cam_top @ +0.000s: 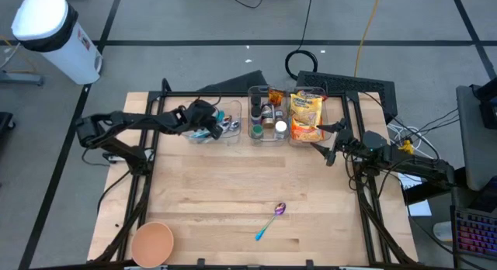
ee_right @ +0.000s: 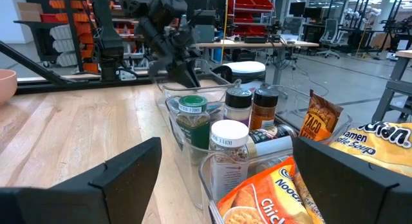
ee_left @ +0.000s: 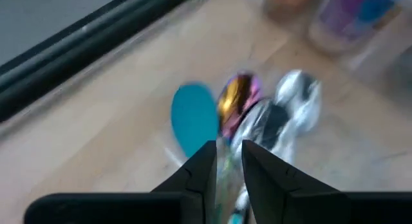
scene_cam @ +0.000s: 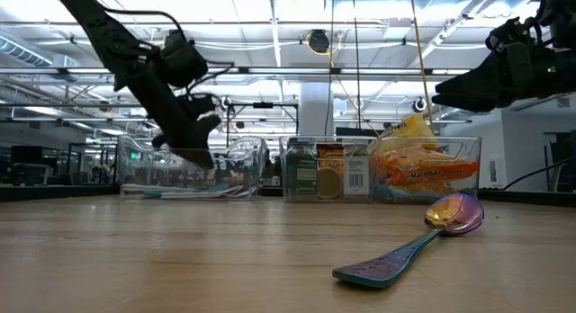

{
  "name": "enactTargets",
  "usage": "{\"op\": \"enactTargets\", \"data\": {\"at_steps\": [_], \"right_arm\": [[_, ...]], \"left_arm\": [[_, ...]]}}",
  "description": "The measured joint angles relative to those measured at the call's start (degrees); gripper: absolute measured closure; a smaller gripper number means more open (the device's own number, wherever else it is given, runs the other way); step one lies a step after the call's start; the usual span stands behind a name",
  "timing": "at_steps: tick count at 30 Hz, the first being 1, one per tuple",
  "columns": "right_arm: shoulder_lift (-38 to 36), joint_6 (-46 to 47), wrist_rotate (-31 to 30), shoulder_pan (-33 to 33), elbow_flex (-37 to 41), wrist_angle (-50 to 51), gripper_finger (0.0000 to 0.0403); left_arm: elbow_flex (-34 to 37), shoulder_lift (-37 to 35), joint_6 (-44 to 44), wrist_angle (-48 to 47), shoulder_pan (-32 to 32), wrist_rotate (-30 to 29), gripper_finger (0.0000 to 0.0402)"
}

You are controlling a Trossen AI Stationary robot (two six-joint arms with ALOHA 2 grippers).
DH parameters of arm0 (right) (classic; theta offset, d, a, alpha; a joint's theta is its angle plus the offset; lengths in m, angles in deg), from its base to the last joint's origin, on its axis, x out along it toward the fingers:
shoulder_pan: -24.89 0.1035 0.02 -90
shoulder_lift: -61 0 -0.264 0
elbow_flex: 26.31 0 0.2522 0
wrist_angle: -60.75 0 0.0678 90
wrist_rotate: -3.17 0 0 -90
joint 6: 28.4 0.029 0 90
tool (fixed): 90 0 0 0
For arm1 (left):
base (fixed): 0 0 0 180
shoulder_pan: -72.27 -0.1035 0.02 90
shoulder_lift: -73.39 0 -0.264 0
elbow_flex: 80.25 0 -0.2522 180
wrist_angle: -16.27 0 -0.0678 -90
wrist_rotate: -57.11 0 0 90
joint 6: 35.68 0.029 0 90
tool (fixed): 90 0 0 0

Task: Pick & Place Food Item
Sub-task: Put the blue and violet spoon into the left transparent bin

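Three clear bins stand in a row at the table's far edge. The right bin holds yellow and orange noodle packets (cam_top: 307, 119) (ee_right: 257, 198), the middle bin spice jars (cam_top: 268, 119) (ee_right: 228, 143), the left bin (cam_top: 225, 124) spoons. My left gripper (cam_top: 211, 130) (ee_left: 229, 153) slants down into the left bin, its fingers a narrow gap apart over a teal spoon (ee_left: 193, 118), an iridescent one (ee_left: 235, 98) and a silver one (ee_left: 296, 95). My right gripper (cam_top: 330, 142) (ee_right: 225, 166) stands wide open and level beside the right bin, holding nothing. My left gripper comes slanting down from the table's left into the spoon bin. A shiny spoon handle (ee_left: 229, 176) shows in the narrow gap between its fingers (ee_left: 203, 166), and the fingers lie along it. I cannot tell whether the fingers touch it. The spoons lie on the bin's floor.
An iridescent spoon with a teal handle (cam_top: 272, 219) (scene_cam: 414, 245) lies on the bare wood near the table's front, right of the middle. A pink bowl (cam_top: 151, 243) sits at the near left corner. The wide middle of the table has open wood.
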Motion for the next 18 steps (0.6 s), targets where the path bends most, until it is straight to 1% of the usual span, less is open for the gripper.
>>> {"op": "enactTargets", "data": {"at_steps": [3, 5, 10, 13, 16, 18], "right_arm": [[0.0, 0.0, -0.02, -0.01, 0.02, 0.0, 0.0055], [0.0, 0.0, 0.0, 0.01, 0.0, 0.0, 0.0055], [0.0, 0.0, -0.01, -0.01, 0.02, 0.0, 0.0055], [0.0, 0.0, 0.0, 0.01, 0.02, 0.02, 0.0055], [0.0, 0.0, 0.0, 0.01, 0.01, 0.02, 0.0055], [0.0, 0.0, -0.02, -0.01, 0.02, 0.01, 0.0055]], "left_arm": [[-0.81, -2.57, -0.42, 0.31, 1.44, 1.62, 0.0319], [-0.87, -4.87, -0.02, 0.36, 3.58, 2.05, 0.0319], [-0.98, -11.5, 2.14, 4.49, 12.16, 2.21, 0.0312], [-0.98, -14.14, 2.1, 8.4, 19.02, 2.21, 0.0287], [-1.0, -14.64, 2.05, 13.16, 26.86, 2.24, 0.0245], [-1.01, -13.75, 1.8, 15.85, 32.08, 2.24, 0.0214]]}}
